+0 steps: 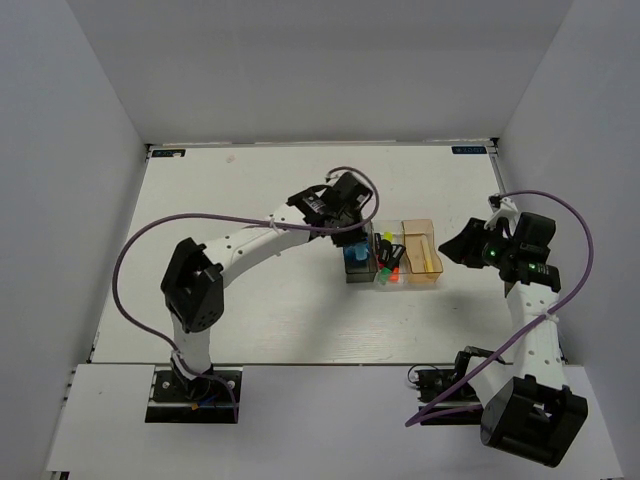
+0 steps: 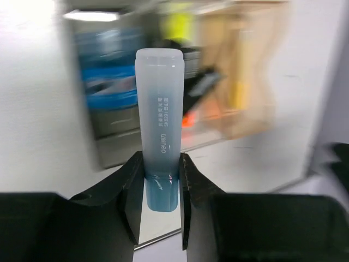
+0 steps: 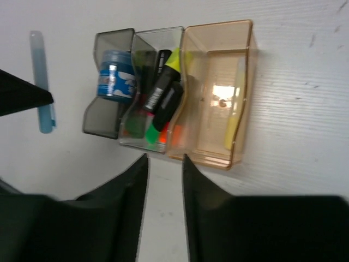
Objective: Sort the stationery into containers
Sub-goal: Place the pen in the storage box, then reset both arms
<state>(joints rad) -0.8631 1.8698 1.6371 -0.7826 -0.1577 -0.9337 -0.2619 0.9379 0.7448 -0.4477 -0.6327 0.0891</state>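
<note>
My left gripper [image 2: 161,180] is shut on a light-blue stick [image 2: 160,109] and holds it upright, above the table by the smoky dark-grey bin [image 3: 101,117]. The stick also shows in the right wrist view [image 3: 41,82], left of the bins. A blue jar lies in the grey bin. Several markers [image 3: 163,95] with green, yellow and orange caps lie in the clear bin [image 3: 158,30]. A pale yellow piece [image 3: 233,109] lies in the tan-orange bin [image 3: 207,158]. My right gripper [image 3: 164,164] is open and empty, just short of the bins.
The three joined bins [image 1: 390,262] stand right of the table's middle, between the left gripper [image 1: 350,240] and the right gripper [image 1: 458,245]. White walls close the table at the back and on both sides.
</note>
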